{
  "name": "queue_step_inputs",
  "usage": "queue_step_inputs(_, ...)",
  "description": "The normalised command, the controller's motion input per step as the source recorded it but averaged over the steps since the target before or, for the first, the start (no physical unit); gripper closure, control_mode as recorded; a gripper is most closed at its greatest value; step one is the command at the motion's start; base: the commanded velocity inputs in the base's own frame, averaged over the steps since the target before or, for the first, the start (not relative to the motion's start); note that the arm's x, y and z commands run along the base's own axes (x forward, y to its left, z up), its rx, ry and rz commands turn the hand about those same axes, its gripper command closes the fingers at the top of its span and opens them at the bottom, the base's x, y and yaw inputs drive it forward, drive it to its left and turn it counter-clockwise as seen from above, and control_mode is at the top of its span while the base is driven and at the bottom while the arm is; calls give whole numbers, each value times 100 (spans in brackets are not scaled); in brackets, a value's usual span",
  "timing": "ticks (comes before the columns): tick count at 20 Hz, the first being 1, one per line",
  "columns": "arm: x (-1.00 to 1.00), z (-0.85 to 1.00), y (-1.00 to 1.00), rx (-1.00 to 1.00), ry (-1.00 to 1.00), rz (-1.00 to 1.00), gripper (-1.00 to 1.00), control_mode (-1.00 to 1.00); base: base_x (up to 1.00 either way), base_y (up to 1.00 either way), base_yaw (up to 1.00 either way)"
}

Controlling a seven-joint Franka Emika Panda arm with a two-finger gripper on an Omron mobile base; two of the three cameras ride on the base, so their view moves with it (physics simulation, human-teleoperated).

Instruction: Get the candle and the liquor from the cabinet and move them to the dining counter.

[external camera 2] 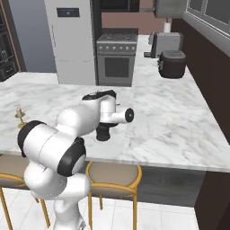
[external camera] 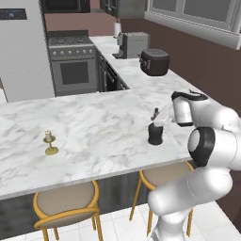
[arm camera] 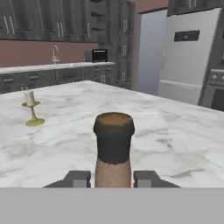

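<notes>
The liquor [external camera: 155, 134], a small black bottle, stands upright on the white marble dining counter [external camera: 94, 127] near its right end. My gripper [external camera: 157, 115] comes in from the right at the height of the neck. In the hand view the two fingers [arm camera: 78, 179] flank the brownish neck of the liquor [arm camera: 113, 148], open around it. In the right base view my arm hides most of the liquor [external camera 2: 104, 132]. Well to the left of the bottle, the candle [external camera: 49, 141] [arm camera: 30, 105] [external camera 2: 19, 114] stands upright on its gold candlestick on the same slab. Dark grey cabinets [arm camera: 43, 22] line the far wall.
Two gold-framed stools [external camera: 66, 202] [external camera: 162, 176] stand under the counter's near edge. A black toaster [external camera: 154, 61] and a coffee machine [external camera: 132, 44] sit on the side worktop to the right. A stove [external camera: 73, 63] and a fridge [external camera: 21, 47] stand behind.
</notes>
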Motion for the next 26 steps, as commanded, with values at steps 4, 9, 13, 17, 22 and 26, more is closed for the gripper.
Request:
queue_step_inputs(4,47,-33,0,0,0,0,100,-100,0,0,0)
queue_step_inputs(9,50,-27,-1,0,0,0,100,-100,0,0,0)
queue_step_inputs(13,45,-27,-1,0,0,0,100,-100,0,0,0)
queue_step_inputs(17,49,-15,-6,1,0,0,100,-100,0,0,0)
queue_step_inputs(22,30,-1,-20,5,0,0,100,-100,0,0,0)
queue_step_inputs(26,0,0,-19,1,-2,1,100,-100,0,0,0)
